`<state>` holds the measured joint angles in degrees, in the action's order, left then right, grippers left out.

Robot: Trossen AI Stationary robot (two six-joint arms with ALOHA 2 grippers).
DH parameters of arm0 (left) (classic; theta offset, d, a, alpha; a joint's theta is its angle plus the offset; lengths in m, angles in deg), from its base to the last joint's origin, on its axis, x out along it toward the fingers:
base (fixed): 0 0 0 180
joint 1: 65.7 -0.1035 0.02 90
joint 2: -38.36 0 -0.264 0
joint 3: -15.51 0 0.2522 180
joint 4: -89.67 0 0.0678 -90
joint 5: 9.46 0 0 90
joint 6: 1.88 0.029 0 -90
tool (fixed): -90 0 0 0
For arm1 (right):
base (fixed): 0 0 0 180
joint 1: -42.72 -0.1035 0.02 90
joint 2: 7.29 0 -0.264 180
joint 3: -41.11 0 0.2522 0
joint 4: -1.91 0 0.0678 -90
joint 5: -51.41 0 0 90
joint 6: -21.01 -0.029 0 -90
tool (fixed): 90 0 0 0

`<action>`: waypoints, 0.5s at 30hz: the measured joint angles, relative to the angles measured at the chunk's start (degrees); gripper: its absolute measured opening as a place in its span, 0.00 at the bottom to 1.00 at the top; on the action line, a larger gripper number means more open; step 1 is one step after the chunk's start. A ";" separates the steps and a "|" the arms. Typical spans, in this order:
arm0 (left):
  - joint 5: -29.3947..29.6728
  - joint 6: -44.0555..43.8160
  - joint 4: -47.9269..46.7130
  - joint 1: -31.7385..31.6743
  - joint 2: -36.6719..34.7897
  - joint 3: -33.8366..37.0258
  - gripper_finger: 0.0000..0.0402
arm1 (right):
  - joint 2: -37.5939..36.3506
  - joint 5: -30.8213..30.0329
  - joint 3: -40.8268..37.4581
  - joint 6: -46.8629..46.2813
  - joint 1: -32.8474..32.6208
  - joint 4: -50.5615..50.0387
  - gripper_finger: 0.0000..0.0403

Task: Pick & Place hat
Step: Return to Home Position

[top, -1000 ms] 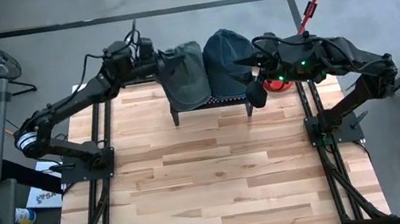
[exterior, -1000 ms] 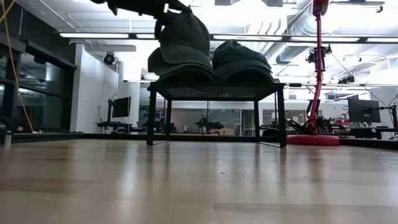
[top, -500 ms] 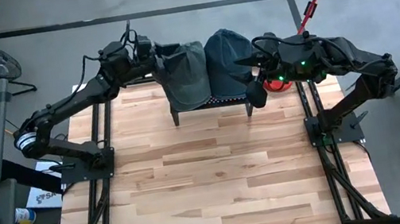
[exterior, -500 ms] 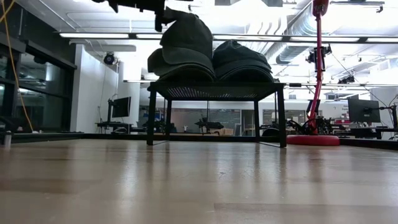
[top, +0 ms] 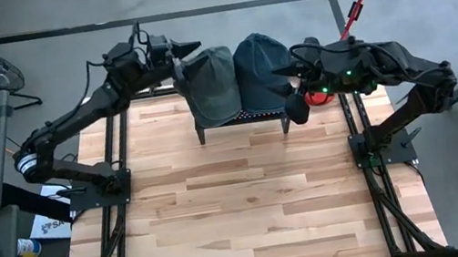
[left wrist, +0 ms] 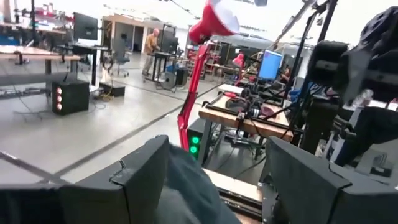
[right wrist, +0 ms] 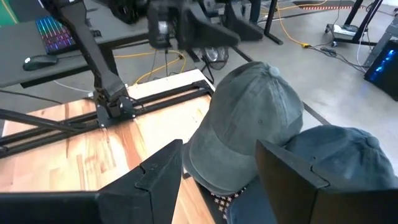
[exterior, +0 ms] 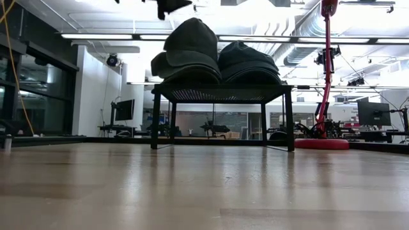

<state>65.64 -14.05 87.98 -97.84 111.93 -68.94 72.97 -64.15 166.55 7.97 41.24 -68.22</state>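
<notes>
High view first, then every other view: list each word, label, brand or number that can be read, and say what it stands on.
No text can be read in any view.
White and blue sheet beside the left arm's base: print too small to read.
Monitor in the room behind: lit, but blurred.
Keyboard on a desk: keys too small to read.
Dark green caps: no logo or label shows.

Caps L point(exterior: 187, 51): dk green, piled up tall, sat on shelf point(exterior: 220, 93), L half.
Caps R point(exterior: 248, 62): dk, lower pile, R half, touched caps L.
</notes>
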 joint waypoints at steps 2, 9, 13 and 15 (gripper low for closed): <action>-0.32 1.06 -2.23 -0.04 -0.43 -2.04 0.66 | -0.20 0.00 0.00 0.23 0.00 -0.66 0.49; -1.10 4.35 -11.57 -0.06 -3.31 -7.28 0.66 | -1.46 0.32 0.00 3.06 -0.02 -1.20 0.49; -1.04 4.42 -14.43 -0.06 -5.96 -8.60 0.66 | -2.02 -1.14 0.00 2.68 -0.02 -1.48 0.49; -0.76 4.43 -16.10 -0.06 -7.50 -8.62 0.66 | -2.37 -1.14 0.00 4.19 -0.02 -2.18 0.49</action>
<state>64.89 -9.62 71.88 -97.91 104.43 -77.56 70.60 -65.29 166.55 12.16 41.22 -70.40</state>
